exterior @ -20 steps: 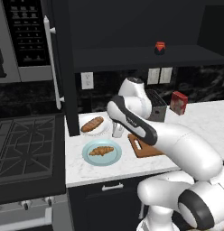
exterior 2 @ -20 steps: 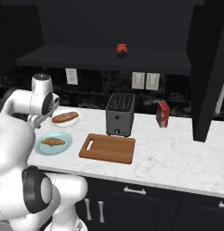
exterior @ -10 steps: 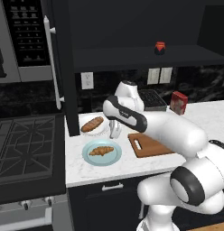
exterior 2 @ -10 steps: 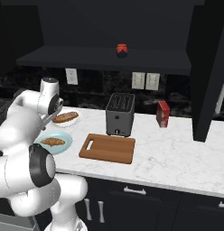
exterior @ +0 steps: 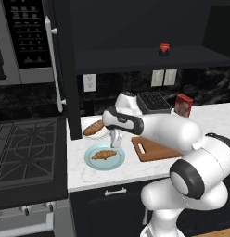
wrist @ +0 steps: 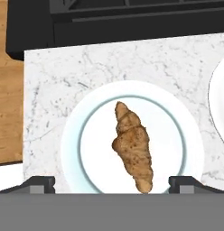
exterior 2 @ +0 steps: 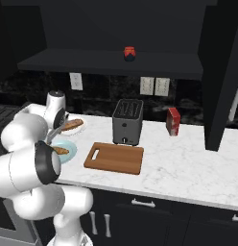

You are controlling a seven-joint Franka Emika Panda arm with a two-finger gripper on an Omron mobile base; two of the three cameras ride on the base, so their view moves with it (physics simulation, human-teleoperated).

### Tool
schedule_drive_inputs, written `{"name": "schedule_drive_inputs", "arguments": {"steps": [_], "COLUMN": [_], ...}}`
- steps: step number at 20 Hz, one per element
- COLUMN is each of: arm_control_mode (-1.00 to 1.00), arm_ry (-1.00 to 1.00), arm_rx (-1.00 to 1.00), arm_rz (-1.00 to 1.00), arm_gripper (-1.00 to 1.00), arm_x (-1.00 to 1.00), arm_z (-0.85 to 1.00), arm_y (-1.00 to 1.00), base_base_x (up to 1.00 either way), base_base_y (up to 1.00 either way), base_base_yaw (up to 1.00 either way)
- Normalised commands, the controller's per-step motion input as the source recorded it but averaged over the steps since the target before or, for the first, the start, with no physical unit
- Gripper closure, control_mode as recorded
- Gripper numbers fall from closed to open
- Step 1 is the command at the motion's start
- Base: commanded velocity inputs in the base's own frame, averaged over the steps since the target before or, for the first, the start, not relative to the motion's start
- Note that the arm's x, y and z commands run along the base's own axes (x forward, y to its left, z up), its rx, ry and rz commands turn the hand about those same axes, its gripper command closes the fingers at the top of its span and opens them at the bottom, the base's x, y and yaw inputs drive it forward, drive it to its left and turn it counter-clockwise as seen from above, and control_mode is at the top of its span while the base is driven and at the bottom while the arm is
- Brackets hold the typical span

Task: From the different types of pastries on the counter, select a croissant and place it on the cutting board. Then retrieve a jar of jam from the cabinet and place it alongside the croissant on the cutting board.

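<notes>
A brown croissant [wrist: 132, 146] lies on a light blue plate [wrist: 73, 135] directly under my gripper [wrist: 112, 184]. The gripper is open, with one fingertip on each side of the croissant, which lies below them. In the left base view my gripper [exterior: 116, 140] hangs just above the croissant [exterior: 104, 154], right of it. The wooden cutting board [exterior: 156, 149] [exterior 2: 114, 157] lies bare to the right of the plate. A red-lidded jam jar [exterior: 164, 48] [exterior 2: 129, 53] stands on the open cabinet shelf above the counter.
A long brown pastry [exterior: 92, 128] [exterior 2: 73, 125] rests on a white plate behind the blue one. A toaster [exterior 2: 127, 121] and a red box [exterior 2: 173, 121] stand at the back of the counter. A gas stove [exterior: 24, 152] borders the counter's left end.
My arm has moved from above the plates and brought the hand down over the croissant's plate. The croissant, board and jar have not moved.
</notes>
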Motion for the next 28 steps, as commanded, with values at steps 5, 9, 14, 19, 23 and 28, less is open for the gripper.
{"name": "schedule_drive_inputs", "arguments": {"steps": [5, 9, 14, 19, 23, 28], "arm_control_mode": [-1.00, -1.00, -1.00, -1.00, -1.00, -1.00], "arm_ry": [-0.02, -0.02, 0.00, 0.00, 0.00, 0.00], "arm_rx": [0.00, 0.00, 0.00, 0.00, 0.00, 0.00], "arm_rz": [0.00, 0.00, 0.02, 0.03, 0.03, 0.03], "arm_gripper": [-1.00, -1.00, -1.00, -1.00, -1.00, -1.00], "arm_x": [0.22, 0.11, 0.00, 0.02, 0.04, 0.10], "arm_z": [-0.32, -0.28, -0.30, -0.37, -0.35, -0.37], "arm_y": [0.03, 0.10, 0.21, 0.16, 0.03, 0.05], "base_base_x": [0.00, 0.00, 0.00, 0.00, 0.00, 0.00], "base_base_y": [0.00, 0.00, 0.00, 0.00, 0.00, 0.00], "base_base_yaw": [0.00, 0.00, 0.00, 0.00, 0.00, 0.00]}}
